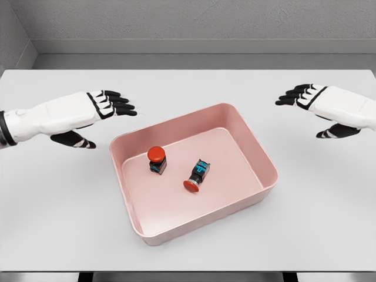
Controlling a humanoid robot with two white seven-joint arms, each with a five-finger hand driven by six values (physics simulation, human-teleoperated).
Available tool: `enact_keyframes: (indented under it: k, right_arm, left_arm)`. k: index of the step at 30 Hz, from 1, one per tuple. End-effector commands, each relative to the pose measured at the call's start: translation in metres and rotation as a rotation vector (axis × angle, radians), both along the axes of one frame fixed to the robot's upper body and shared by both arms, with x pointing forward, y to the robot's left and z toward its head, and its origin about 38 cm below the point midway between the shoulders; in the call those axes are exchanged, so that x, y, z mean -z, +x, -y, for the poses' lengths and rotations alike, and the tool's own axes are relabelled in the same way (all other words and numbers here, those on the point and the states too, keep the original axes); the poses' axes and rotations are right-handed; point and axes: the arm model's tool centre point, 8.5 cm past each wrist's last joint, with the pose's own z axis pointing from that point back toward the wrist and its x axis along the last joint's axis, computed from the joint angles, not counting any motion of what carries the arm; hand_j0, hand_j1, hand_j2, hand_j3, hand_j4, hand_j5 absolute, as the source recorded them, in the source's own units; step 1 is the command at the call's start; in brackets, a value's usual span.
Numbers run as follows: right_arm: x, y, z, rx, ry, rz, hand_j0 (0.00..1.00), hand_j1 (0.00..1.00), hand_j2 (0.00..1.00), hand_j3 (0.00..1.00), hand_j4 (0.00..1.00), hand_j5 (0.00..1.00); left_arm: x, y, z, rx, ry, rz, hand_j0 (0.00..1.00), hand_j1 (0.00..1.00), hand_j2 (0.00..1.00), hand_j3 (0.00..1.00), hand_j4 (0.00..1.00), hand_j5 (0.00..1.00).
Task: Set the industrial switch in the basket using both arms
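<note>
Light was bright, even and soft, apparently from overhead. Faint shadows lay on the table (70, 200) close under each hand. The render stayed sharp, without glare or edge distortion.

The left hand (97, 111) and right hand (317, 106) hover either side of the basket (247, 132), fingers spread, apparently empty.

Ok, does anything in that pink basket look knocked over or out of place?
One thing: the switch on the right lies tipped on its side in the pink basket, red button pointing toward the camera. The other switch stands upright, button up. Both hands, left and right, hover outside, holding nothing.
</note>
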Motion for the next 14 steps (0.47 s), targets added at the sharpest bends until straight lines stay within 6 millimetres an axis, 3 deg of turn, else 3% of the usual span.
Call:
enact_keyframes:
  k: [1,3,8,14]
  right_arm:
    - [-0.001,0.000,0.000,0.001,0.006,-0.001,1.00,1.00,1.00,1.00,1.00,1.00]
    - [-0.001,0.000,0.000,0.001,0.005,-0.001,1.00,1.00,1.00,1.00,1.00,1.00]
    - [-0.001,0.000,0.000,0.001,0.006,-0.001,1.00,1.00,1.00,1.00,1.00,1.00]
    - [-0.001,0.000,0.000,0.002,0.005,0.000,1.00,1.00,1.00,1.00,1.00,1.00]
  left_arm:
    - [0.003,0.004,-0.014,-0.040,0.014,-0.017,1.00,1.00,1.00,1.00,1.00,1.00]
    - [0.006,0.008,-0.036,-0.096,0.055,-0.027,1.00,1.00,1.00,1.00,1.00,1.00]
    - [0.010,0.010,-0.054,-0.142,0.090,-0.045,1.00,1.00,1.00,1.00,1.00,1.00]
    - [0.014,0.012,-0.060,-0.160,0.099,-0.051,1.00,1.00,1.00,1.00,1.00,1.00]
